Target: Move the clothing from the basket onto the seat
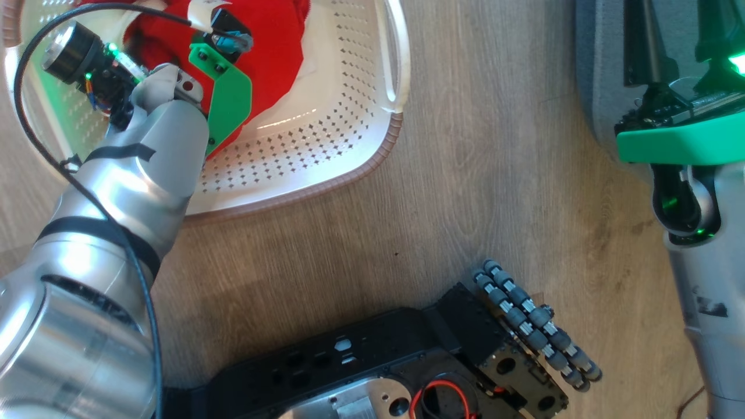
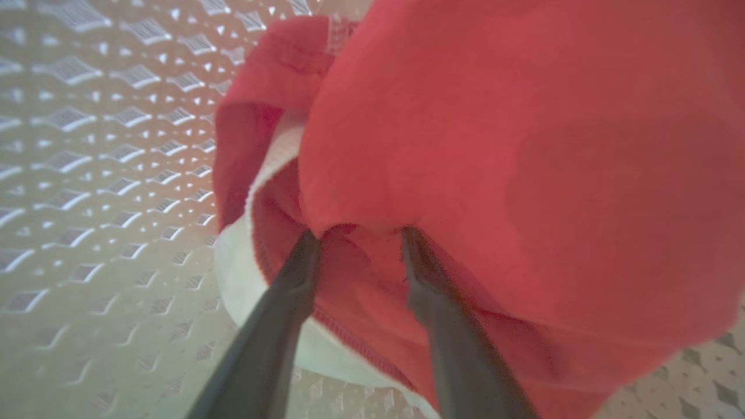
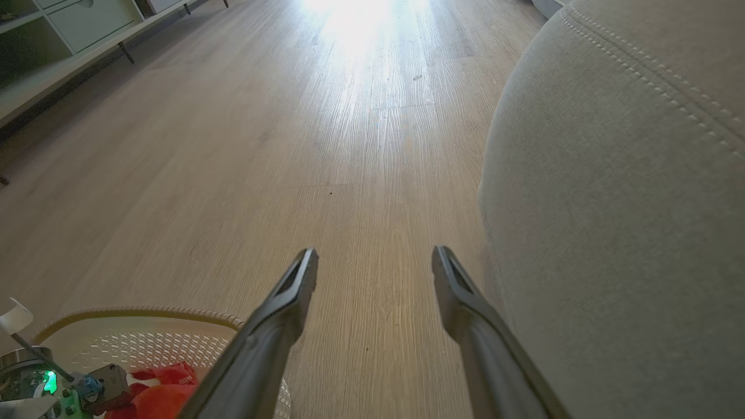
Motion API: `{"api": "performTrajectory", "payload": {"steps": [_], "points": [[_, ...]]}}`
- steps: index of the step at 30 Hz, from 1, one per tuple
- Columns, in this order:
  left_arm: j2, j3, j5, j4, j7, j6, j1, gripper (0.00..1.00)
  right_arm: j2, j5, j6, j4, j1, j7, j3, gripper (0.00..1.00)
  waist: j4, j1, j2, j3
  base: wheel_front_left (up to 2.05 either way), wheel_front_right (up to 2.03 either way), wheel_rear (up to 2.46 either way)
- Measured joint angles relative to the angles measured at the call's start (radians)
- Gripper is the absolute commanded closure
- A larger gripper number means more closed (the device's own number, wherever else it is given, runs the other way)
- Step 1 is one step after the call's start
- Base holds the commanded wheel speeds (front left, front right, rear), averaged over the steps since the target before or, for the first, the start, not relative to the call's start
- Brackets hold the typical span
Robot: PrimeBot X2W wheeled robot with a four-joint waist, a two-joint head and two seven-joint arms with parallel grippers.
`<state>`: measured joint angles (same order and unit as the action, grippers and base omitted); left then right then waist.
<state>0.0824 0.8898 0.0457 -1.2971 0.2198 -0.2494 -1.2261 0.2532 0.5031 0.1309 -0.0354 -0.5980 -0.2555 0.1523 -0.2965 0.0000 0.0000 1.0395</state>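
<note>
1. Base (image 1: 378, 361) of the robot, dark, nearest the camera, standing on the wooden floor (image 1: 465, 203).
2. Basket (image 1: 349, 116), farther off and to the left, upright on the floor, with one white handle (image 1: 398, 58) facing right.
3. Clothing (image 2: 495, 145), a crumpled red heap inside the basket with a white band along one edge. Its long axis cannot be told.
4. Left gripper (image 2: 359, 234), fingers spread, tips sunk in a fold of the clothing.
5. Right gripper (image 3: 375, 253), far right, fingers spread with nothing between them, above the floor and just beside the grey seat (image 3: 611, 203).
</note>
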Motion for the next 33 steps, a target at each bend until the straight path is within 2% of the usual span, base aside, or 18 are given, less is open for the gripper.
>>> {"api": "performTrajectory", "payload": {"steps": [2,12,16,21,22,23,29,33], "points": [[-0.001,-0.002,0.014,0.0,-0.003,0.008,0.001,1.0,0.003,0.0,0.0,0.003,0.001,0.0,-0.002,0.0,0.007,0.0,0.0,-0.001,0.0,0.0,0.0],[-0.013,-0.02,0.068,0.0,-0.035,0.027,0.02,1.0,0.025,0.0,0.0,0.012,-0.005,0.0,-0.002,0.0,0.033,0.0,0.0,-0.022,0.0,0.0,0.0],[-0.022,-0.029,0.098,0.02,-0.108,0.031,0.029,1.0,0.037,-0.002,0.0,0.003,-0.006,0.0,-0.004,0.0,0.045,0.0,0.0,-0.05,0.0,0.0,0.0],[-0.036,-0.048,0.143,0.076,-0.257,0.025,0.097,1.0,0.063,-0.012,0.0,-0.009,-0.003,0.0,-0.015,0.0,0.076,0.0,0.0,-0.116,0.0,0.0,0.0],[-0.036,-0.049,0.156,0.09,-0.294,0.025,0.115,0.59,0.069,-0.012,0.0,-0.014,-0.002,0.0,-0.016,0.0,0.083,0.0,0.0,-0.132,0.0,0.0,0.0],[-0.036,-0.05,0.171,0.109,-0.323,0.026,0.133,0.0,0.072,-0.012,0.0,-0.02,0.0,0.0,-0.015,0.0,0.09,0.0,0.0,-0.149,0.0,0.0,0.0],[-0.04,-0.039,0.265,0.219,-0.446,0.028,0.254,0.0,0.086,-0.02,0.0,-0.048,0.051,0.0,-0.009,0.0,0.133,-0.0001,0.0,-0.269,0.0,0.0,0.0],[-0.041,-0.039,0.309,0.279,-0.468,0.017,0.324,0.0,0.098,-0.027,0.0,-0.071,0.087,0.0,-0.008,0.0,0.161,-0.0001,0.0,-0.357,0.0,0.0,0.0]]}}
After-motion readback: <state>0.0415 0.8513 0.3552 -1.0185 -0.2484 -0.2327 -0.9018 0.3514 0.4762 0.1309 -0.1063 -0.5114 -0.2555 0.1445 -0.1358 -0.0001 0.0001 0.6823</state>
